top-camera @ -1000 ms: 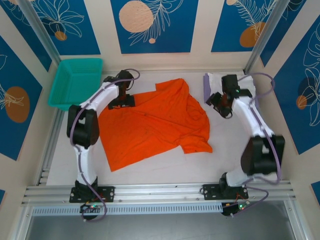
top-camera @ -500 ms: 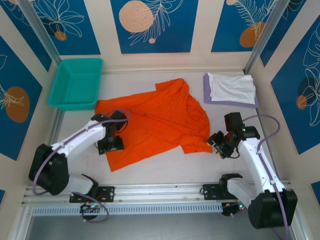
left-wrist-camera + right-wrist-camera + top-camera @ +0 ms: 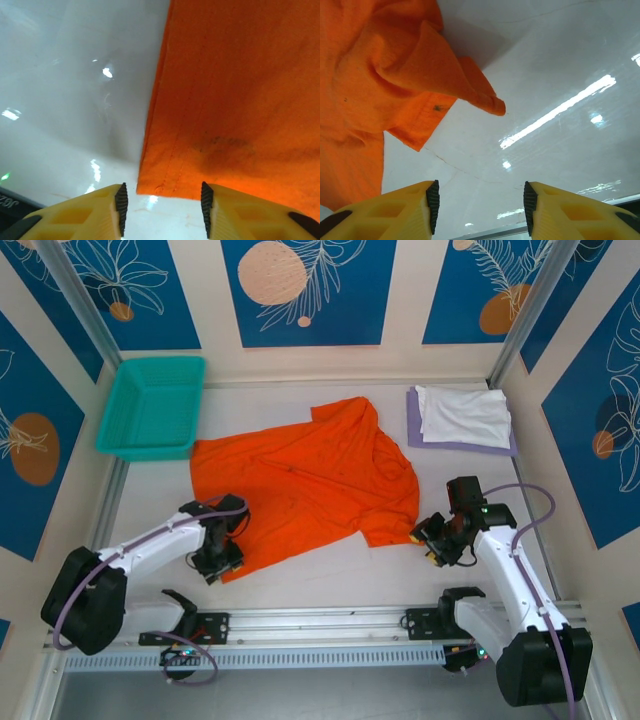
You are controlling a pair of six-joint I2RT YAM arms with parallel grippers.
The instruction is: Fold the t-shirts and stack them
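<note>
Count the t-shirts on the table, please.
3. The orange shirt lies spread at the centre. The white shirt sits folded at the far right, on the folded lavender shirt. Others may be hidden beneath.

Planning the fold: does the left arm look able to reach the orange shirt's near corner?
Probably yes: the left end effector sits open at the corner of the orange t-shirt, nothing between.

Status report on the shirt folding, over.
Left gripper open at near hem corner of orange t-shirt. Right gripper open by its sleeve, nothing held. Shirt spread out, unfolded. Path clear.
</note>
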